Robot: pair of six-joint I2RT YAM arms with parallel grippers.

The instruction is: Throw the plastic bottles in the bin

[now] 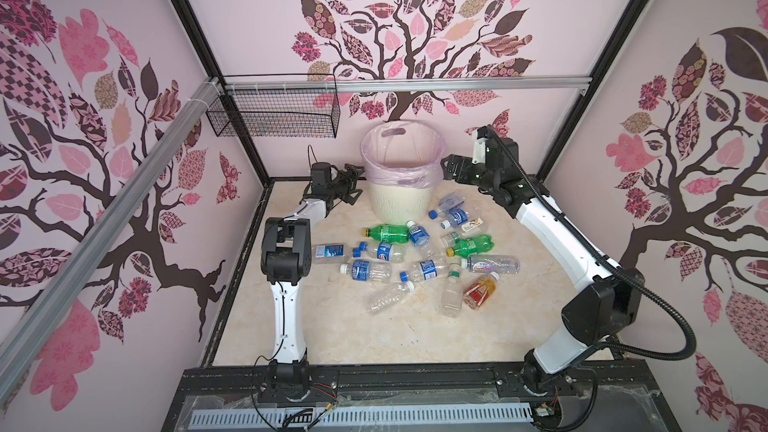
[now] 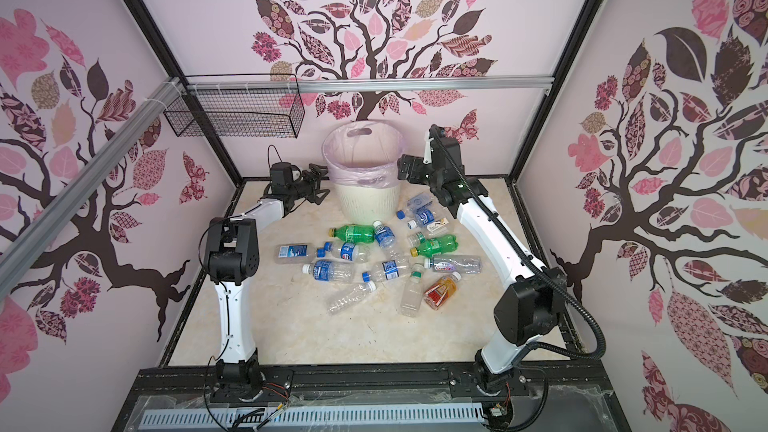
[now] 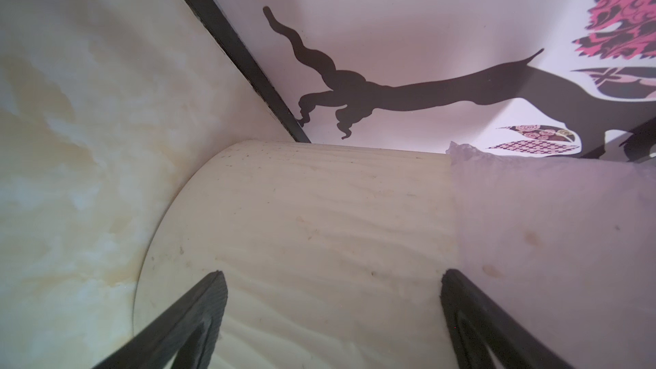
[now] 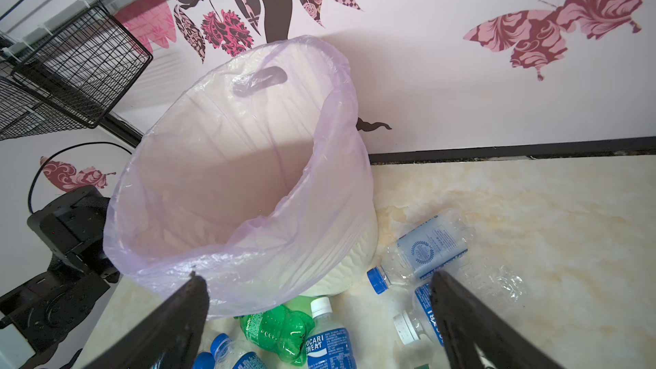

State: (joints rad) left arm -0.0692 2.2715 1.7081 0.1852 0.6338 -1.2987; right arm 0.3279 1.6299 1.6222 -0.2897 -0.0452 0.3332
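Note:
The bin (image 1: 400,200) (image 2: 365,201), cream with a pale pink bag, stands upright at the back of the table. In front of it lie several plastic bottles: a green one (image 1: 386,233), a second green one (image 1: 470,245), an orange-red one (image 1: 480,290) and clear blue-labelled ones (image 1: 365,271). My left gripper (image 1: 351,184) (image 3: 333,275) is open and empty, low at the bin's left side, facing its ribbed wall (image 3: 301,225). My right gripper (image 1: 449,166) (image 4: 316,278) is open and empty, raised by the bin's right rim (image 4: 269,268), above a green bottle (image 4: 277,331) and a Pocari Sweat bottle (image 4: 328,344).
A black wire mesh basket (image 1: 274,116) hangs from the aluminium rail (image 1: 457,85) at the back left. Patterned walls close in the marble-look table (image 1: 374,338) on three sides. A black frame edge (image 1: 395,371) runs along the front.

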